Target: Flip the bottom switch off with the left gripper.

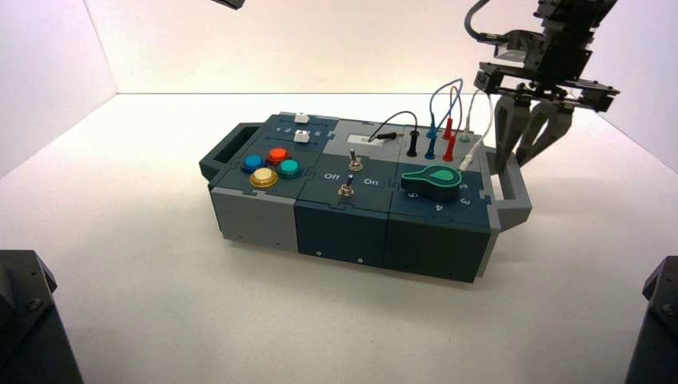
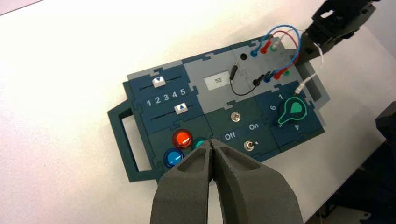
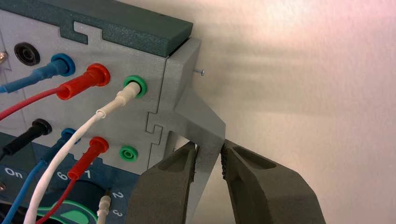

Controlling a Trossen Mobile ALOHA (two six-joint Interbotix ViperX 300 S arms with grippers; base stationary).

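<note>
**Small metal switch leans to "On"; the closed left gripper is near it**

The bottom switch (image 1: 346,190) is on the dark panel in the middle of the box (image 1: 256,216), near its front edge. Its short lever leans to the side of the word "On" (image 2: 253,126). I judge it light to move but a little stiff at first, then going over with a quick snap. The metal lever is small and smooth, so a squeeze could slip. I think it is better not to grasp it, but to push near the lever's tip, from the "On" side towards the word "Off" (image 2: 230,136). Too much downward force could bend it or load the box.

The left gripper (image 2: 211,142) is above the box, with its two fingers pressed together and nothing between them. This narrow tip should suit the push.

The upper switch (image 2: 236,116) stands just behind, so the approach should be careful not to touch it.

Farther out, the right gripper (image 3: 208,148) is at the box's right end, clenched on the grey handle (image 3: 205,161). This grip should help the box not to slide on the desk (image 1: 160,312) during the push.
</note>
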